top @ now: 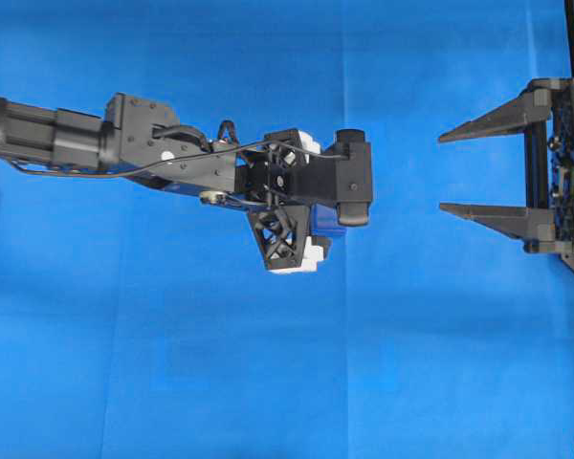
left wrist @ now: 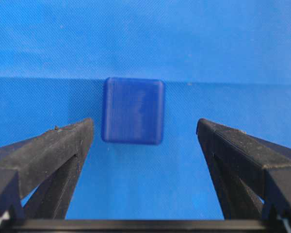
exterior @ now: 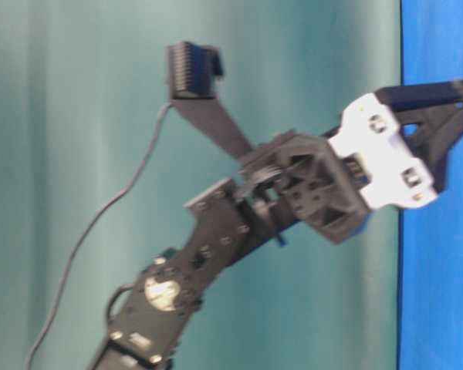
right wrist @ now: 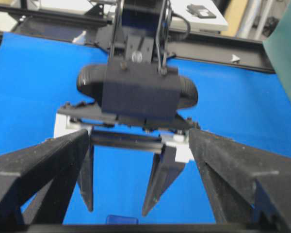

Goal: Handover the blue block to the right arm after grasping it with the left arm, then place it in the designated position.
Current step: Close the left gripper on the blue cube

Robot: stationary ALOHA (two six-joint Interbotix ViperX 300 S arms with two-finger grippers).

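A table draped in bright blue cloth carries everything here. The cloth shows faint fold creases and a slightly darker square patch toward the near side. One small dark-blue block with rounded edges sits flat on the cloth; from overhead only a sliver of it shows.

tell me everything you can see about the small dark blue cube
The small dark blue cube looks like smooth moulded plastic with rounded edges and corners, a deeper blue than the blue cloth it rests on. It sits flat and upright on the cloth, centred in the gap between the open black fingers of the left gripper. The fingers look clear of it on both sides. In the overhead view the arm hides most of it.
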